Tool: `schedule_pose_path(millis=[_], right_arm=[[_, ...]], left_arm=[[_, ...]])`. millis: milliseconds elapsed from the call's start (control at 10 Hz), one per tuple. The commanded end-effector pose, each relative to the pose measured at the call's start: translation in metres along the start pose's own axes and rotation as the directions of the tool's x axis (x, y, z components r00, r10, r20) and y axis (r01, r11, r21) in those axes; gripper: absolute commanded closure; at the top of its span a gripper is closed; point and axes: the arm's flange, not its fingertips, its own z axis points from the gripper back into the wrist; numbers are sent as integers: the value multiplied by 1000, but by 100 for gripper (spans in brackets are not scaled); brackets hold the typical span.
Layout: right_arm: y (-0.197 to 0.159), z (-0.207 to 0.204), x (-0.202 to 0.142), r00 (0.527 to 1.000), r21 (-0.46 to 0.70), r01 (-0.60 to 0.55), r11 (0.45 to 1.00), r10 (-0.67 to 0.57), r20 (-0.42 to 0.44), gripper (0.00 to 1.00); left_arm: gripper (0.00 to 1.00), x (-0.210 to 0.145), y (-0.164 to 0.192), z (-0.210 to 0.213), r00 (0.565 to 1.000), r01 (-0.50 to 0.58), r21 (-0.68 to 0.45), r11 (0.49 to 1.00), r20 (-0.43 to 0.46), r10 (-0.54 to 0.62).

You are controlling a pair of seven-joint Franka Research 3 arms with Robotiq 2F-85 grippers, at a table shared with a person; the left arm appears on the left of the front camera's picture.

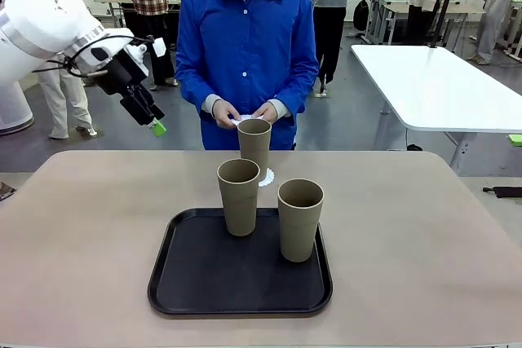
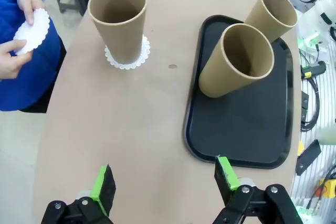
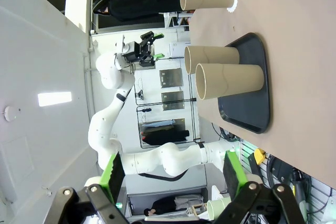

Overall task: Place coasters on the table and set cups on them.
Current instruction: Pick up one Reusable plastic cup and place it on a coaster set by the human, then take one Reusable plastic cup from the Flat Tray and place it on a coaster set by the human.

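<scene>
Placement of tall tapered khaki paper cups [image 1: 238, 197]: far cup [image 1: 254, 143] stands on a lacy round white coaster [image 1: 267, 177] on the beige table [image 1: 424, 226]; two stand on the near black tray [image 1: 188, 287]. All are upright, long axes vertical, mouths up. Left gripper [image 2: 164, 170] and right gripper [image 3: 173, 163] gape empty. Risk: a sideways nudge could topple these narrow-based cups.

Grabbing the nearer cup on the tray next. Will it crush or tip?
Probably light: the cup looks empty and thin-walled, so squeezing hard near the open rim may dent it. Tall with a narrower base, it could tip if nudged high. It may slide on the smooth-looking tray.
</scene>
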Motion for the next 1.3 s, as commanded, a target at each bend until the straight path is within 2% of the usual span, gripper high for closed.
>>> schedule_pose_path(millis=[0, 100, 200, 1200], right_arm=[[2, 0, 0, 1000, 6, -5, 1000, 5, 3, 0], [2, 0, 0, 1000, 6, -5, 1000, 5, 3, 0], [2, 0, 0, 1000, 6, -5, 1000, 5, 3, 0], [2, 0, 0, 1000, 6, -5, 1000, 5, 3, 0]], left_arm=[[0, 9, -5, -2, 998, -9, 17, 1000, -67, 10], [0, 8, -6, -2, 997, -8, 26, 1000, -75, 10], [0, 9, -7, 1, 1000, -4, 8, 1000, -24, 4], [0, 8, -8, 1, 999, -8, 14, 1000, -41, 8]])
